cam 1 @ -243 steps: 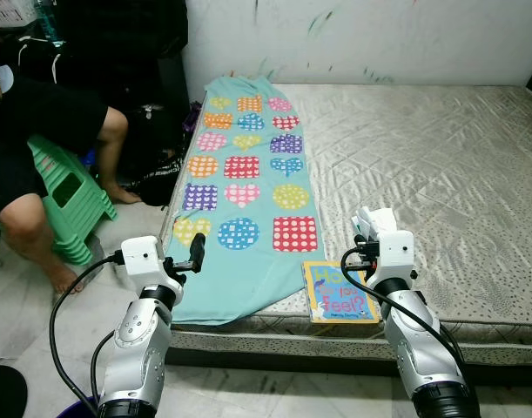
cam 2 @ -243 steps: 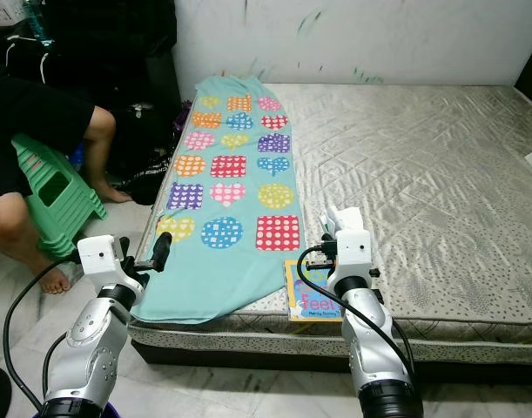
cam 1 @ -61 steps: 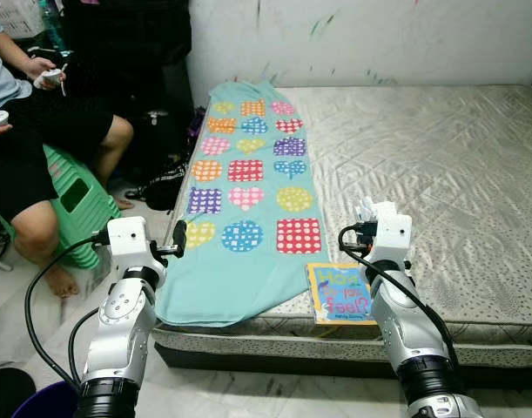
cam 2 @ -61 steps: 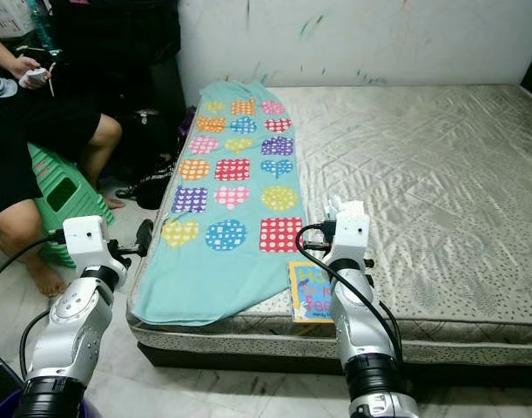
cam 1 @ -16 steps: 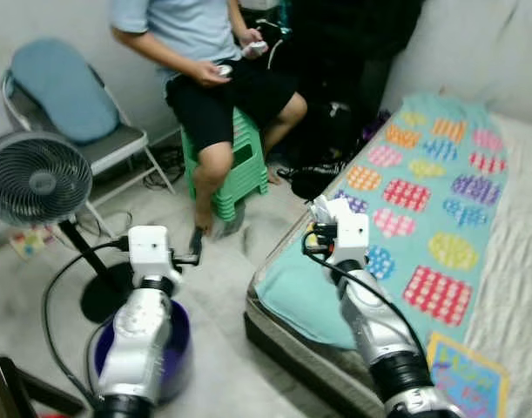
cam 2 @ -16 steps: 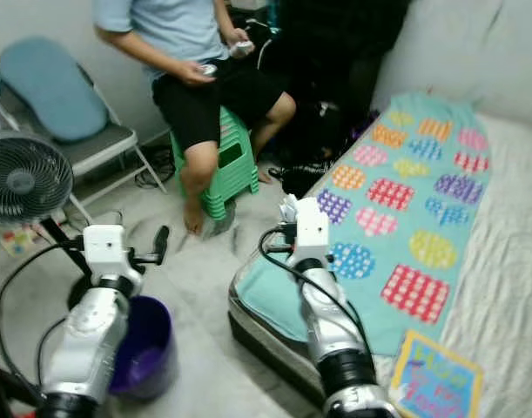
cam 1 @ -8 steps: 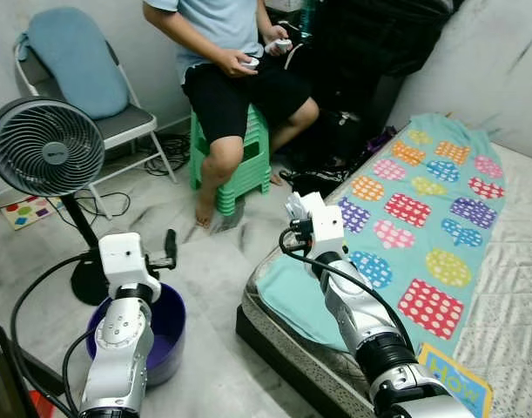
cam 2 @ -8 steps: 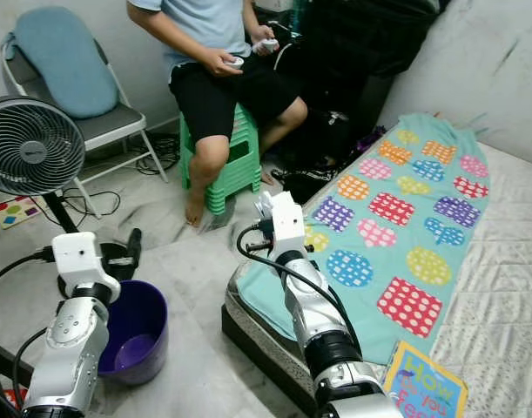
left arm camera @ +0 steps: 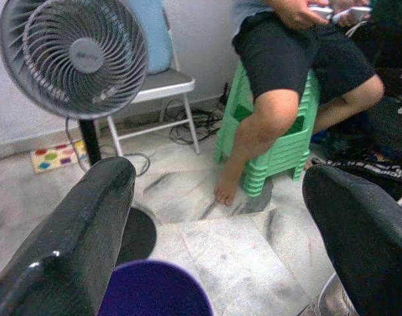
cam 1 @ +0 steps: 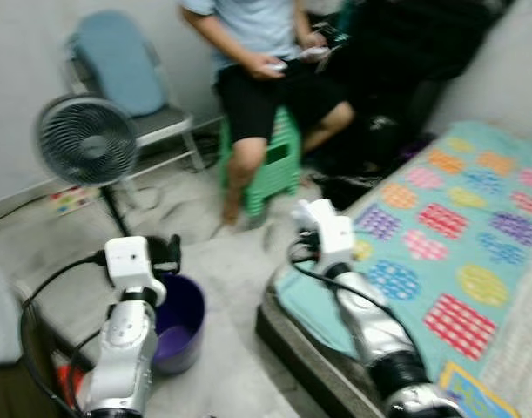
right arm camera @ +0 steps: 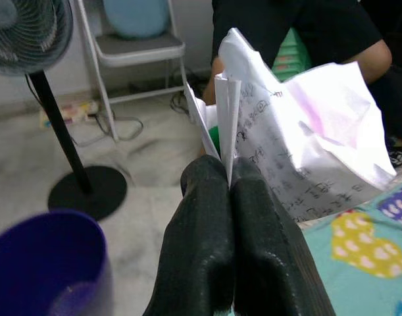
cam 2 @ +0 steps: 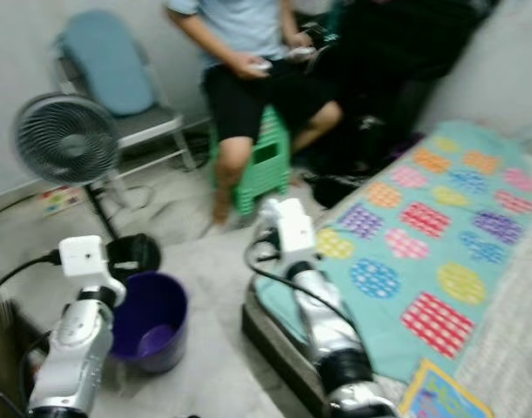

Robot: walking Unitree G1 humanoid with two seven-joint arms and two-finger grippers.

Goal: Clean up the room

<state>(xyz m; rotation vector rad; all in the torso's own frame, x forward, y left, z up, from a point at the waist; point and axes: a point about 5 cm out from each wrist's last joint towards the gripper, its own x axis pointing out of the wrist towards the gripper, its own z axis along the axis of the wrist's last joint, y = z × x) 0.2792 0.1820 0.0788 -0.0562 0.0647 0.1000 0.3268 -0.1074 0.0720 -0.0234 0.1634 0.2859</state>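
Observation:
My right gripper (right arm camera: 227, 181) is shut on a crumpled white paper (right arm camera: 299, 131) with handwriting on it. The head views show it raised over the near corner of the bed, the paper (cam 1: 306, 212) sticking up from it. A purple bucket (cam 1: 183, 318) stands on the floor to the left of the bed, beside my left arm. In the right wrist view the bucket (right arm camera: 43, 263) lies below and to one side of the paper. My left gripper (left arm camera: 220, 217) is open and empty, held above the bucket's rim (left arm camera: 151, 289).
A person (cam 1: 266, 61) sits on a green stool (cam 1: 279, 161) beyond the bucket. A standing fan (cam 1: 87, 139) and a folding chair (cam 1: 126, 74) are at the back left. The bed carries a teal patterned cloth (cam 1: 457, 235) and a book (cam 1: 474, 396).
The whole picture has swung and is blurred, so the camera has turned. The bucket now lies nearer the middle. My right gripper still holds the paper.

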